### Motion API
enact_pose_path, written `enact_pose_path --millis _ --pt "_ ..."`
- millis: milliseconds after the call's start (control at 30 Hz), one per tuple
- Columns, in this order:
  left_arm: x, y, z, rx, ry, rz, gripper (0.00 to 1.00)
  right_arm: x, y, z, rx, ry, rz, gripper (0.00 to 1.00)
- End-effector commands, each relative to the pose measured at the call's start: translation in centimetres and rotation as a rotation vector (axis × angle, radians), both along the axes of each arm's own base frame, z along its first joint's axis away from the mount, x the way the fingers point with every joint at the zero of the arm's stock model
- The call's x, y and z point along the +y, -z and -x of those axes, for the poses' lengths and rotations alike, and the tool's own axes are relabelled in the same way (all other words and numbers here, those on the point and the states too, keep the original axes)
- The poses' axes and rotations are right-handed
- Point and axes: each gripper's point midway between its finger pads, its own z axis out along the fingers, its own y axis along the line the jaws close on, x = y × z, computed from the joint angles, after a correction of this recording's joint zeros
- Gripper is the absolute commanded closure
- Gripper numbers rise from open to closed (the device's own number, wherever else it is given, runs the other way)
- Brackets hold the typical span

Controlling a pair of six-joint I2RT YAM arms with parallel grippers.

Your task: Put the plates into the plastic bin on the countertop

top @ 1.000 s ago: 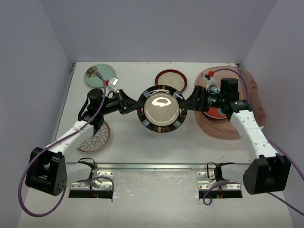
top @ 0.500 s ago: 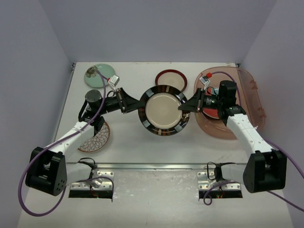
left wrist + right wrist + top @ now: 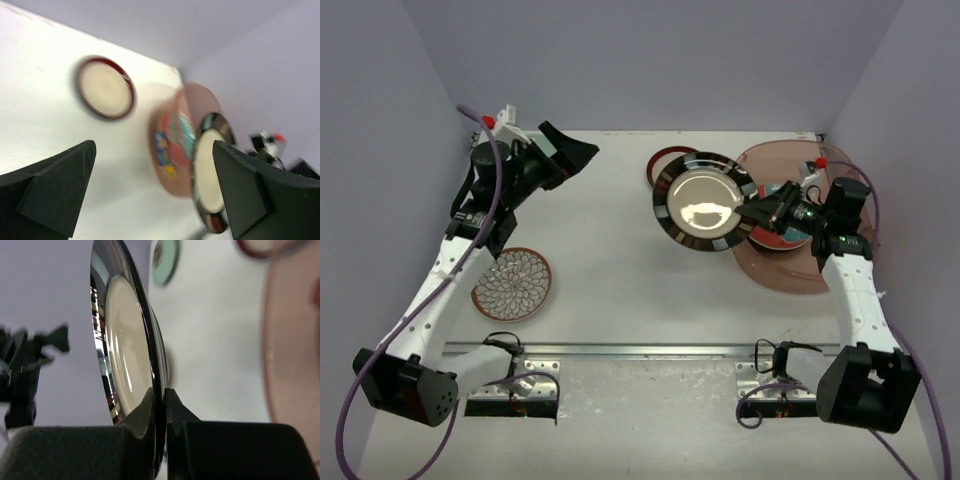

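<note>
My right gripper (image 3: 752, 212) is shut on the rim of the black-rimmed plate (image 3: 705, 205) and holds it above the countertop (image 3: 610, 250), beside the left edge of the plastic bin (image 3: 815, 270). In the right wrist view the plate (image 3: 127, 345) stands edge-on between the closed fingers (image 3: 145, 407). A red-teal floral plate (image 3: 782, 236) lies in the bin. My left gripper (image 3: 578, 158) is open and empty, raised at the far left. The maroon-rimmed plate (image 3: 662, 165) lies partly hidden behind the held plate. The petal-pattern plate (image 3: 512, 284) lies at the near left.
A mint green plate (image 3: 165, 260) shows in the right wrist view; the left arm hides it from above. The left wrist view shows the maroon-rimmed plate (image 3: 106, 89), the bin (image 3: 175, 107) and the held plate (image 3: 210, 175), blurred. A metal edge (image 3: 640, 350) runs along the front.
The left gripper let go of the black-rimmed plate, opened and swung up to the far left. The right gripper closed on the plate's rim and carried it right toward the bin.
</note>
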Motion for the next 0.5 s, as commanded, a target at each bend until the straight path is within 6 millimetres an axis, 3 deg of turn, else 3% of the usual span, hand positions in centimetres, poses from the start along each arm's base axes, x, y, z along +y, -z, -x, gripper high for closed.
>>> enact_pose_path --millis 0,67,167,233,267,367,467 --pt "7.3 -0.3 1.9 -0.026 -0.286 -0.296 0.0 -9.4 -2.1 -2.6 0.014 0.462 0.035 1.0" --pt "6.6 0.8 2.7 -0.021 -0.219 -0.327 0.0 -13.6 -1.3 -2.9 0.051 0.658 0.034 1.0" --pt "5.3 2.9 3.7 -0.019 -0.108 -0.367 0.0 -17.1 -1.0 -3.4 0.065 0.828 0.062 1.0" --pt "5.3 6.0 4.4 0.027 -0.074 -0.408 0.0 -19.6 -0.7 -3.8 0.071 0.966 0.085 1.0" --pt "5.4 7.7 4.7 0.058 -0.065 -0.42 0.0 -20.2 -0.2 -3.9 0.082 0.999 0.084 1.0" --pt "5.3 10.1 5.4 0.092 -0.038 -0.438 0.0 -22.5 1.3 -4.1 0.122 1.112 0.126 1.0" --pt "5.0 11.1 5.9 0.095 -0.014 -0.433 0.0 -23.1 2.9 -4.8 0.156 1.122 0.156 1.0"
